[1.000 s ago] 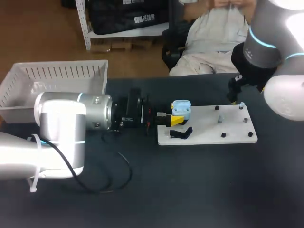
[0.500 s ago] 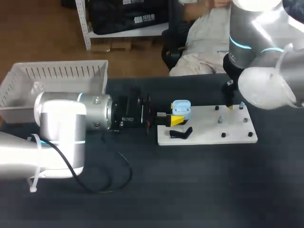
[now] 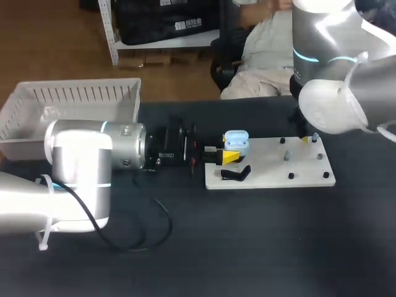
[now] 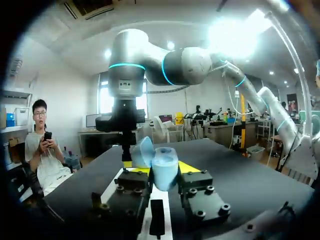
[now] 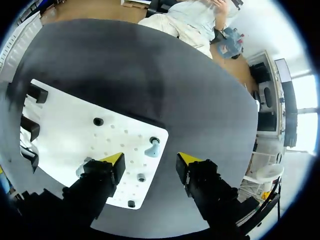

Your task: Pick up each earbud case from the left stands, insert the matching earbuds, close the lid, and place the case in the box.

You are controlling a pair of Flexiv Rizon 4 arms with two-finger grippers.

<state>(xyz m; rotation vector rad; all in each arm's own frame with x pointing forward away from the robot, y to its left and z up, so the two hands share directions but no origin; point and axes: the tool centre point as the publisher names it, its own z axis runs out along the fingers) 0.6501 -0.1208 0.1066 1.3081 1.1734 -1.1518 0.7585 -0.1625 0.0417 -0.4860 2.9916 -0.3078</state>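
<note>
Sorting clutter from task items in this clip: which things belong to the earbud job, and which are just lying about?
Job: open earbud case, earbud, white peg board, black stand, white box.
Lying about: black cable.

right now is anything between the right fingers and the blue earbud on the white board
Nothing visible does. The right gripper is open above the white board. The blue earbud stands near the board's corner, just ahead of the gap between the fingers, and nothing lies between them.
</note>
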